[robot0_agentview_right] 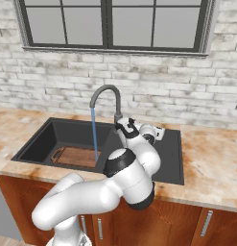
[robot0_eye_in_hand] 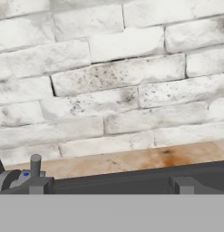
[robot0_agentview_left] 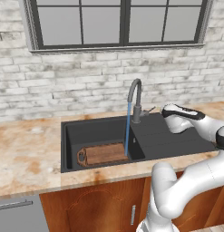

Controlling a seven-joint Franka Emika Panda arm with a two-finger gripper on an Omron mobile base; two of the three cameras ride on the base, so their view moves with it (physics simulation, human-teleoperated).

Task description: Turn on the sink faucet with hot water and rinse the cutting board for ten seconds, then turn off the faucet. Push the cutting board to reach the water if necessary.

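The cutting board, lower centre of the left base view, is being struck at its right edge by the water; stiff, light and wet-slippery, it is best pushed flat. Right of the faucet, the gripper is being held; it is open.

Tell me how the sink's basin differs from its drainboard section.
The basin is deep and sunken; the drainboard is flat and ribbed. The basin holds the cutting board and takes the water; the drainboard lies bare beneath the robot's hand. Both are dark charcoal parts of one sink.
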